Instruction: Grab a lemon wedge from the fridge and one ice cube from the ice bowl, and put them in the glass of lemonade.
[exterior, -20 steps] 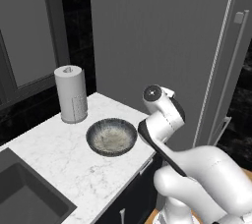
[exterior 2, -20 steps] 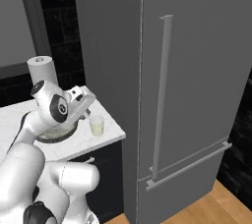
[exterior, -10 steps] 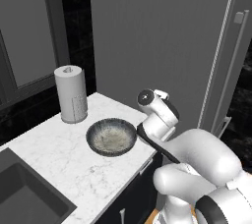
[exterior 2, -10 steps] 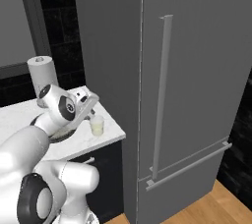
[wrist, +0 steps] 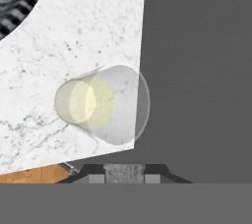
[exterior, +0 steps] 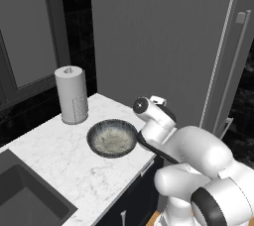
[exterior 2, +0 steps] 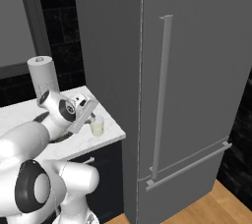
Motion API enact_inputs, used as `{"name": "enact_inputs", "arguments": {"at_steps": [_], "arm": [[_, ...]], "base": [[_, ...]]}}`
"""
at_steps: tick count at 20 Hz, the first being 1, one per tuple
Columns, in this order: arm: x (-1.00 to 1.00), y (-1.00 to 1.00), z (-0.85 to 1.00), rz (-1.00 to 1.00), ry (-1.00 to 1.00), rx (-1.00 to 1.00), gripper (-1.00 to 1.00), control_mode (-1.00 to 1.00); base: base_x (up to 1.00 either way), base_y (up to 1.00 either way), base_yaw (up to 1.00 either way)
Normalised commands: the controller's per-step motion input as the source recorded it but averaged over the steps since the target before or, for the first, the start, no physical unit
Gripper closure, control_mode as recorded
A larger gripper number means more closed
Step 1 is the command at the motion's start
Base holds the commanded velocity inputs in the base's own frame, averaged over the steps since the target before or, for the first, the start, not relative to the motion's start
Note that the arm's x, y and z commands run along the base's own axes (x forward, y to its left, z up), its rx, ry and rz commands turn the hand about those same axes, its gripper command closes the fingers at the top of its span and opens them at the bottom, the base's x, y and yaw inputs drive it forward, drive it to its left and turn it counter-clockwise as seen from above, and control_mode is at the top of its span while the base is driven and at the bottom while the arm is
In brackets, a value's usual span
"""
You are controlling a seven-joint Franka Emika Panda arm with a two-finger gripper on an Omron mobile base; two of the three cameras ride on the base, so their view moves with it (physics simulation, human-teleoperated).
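The tall matte grey fridge [exterior 2: 187, 70] with one long vertical bar handle and a horizontal one below it stands closed at the right end of the white marbled bench [exterior: 59, 165]. On the bench, near the wall, is a white perforated paper-towel cylinder [exterior: 72, 94], upright. Near it, toward the bench's front edge, sits the wide shallow ice bowl [exterior: 112, 138], dark mottled grey with a pale speckled inside. The small clear glass of pale yellow lemonade [exterior 2: 97, 126] stands upright at the bench corner nearest the fridge, close to both edges. The end effector [exterior 2: 88, 111] hangs just above the glass and looks down into it; its jaws stand close together, but I cannot tell whether they hold anything.
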Motion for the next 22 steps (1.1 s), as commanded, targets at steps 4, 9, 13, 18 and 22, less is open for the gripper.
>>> {"name": "enact_inputs", "arguments": {"at_steps": [4,9,13,18,22], "arm": [[0.12,0.00,-0.15,0.00,0.00,-0.03,1.00,-1.00],[0.13,0.00,-0.01,0.00,0.00,-0.01,1.00,-1.00],[0.20,0.00,0.00,0.00,0.00,0.00,1.00,-1.00],[0.30,0.00,-0.06,0.00,0.00,-0.02,1.00,-1.00],[0.21,0.00,-0.23,0.00,0.00,-0.05,1.00,-1.00]], "base": [[0.00,0.00,0.00],[0.00,0.00,0.00],[0.00,0.00,0.00],[0.00,0.00,0.00],[0.00,0.00,0.00]]}}
